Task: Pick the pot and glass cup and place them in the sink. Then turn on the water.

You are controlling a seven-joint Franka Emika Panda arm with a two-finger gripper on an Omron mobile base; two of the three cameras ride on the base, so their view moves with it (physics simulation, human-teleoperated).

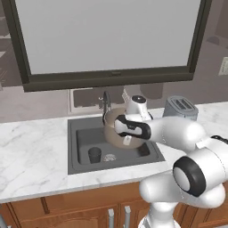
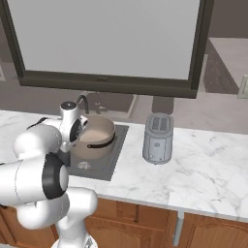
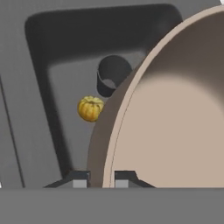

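The arm's white links cover much of the pot in the left base view, and in the hand view its far side is cut off by the frame. There the claw straddles the pot's thin rim, one fingertip outside the wall and one inside, pinching it. The pot is a wide, round, taupe-grey vessel with a smooth pale interior and a small black side handle, held over the right part of the sink; whether its base touches the basin floor cannot be told. The sink is a dark grey rectangular recess in the white marble counter. The glass cup, a small dark tapered tumbler, stands upright on the basin floor to the left, near the drain. A small yellow, ribbed round object sits beside the cup. The dark curved faucet is partly hidden behind the pot. A grey toaster stands on the counter to the right of the sink.
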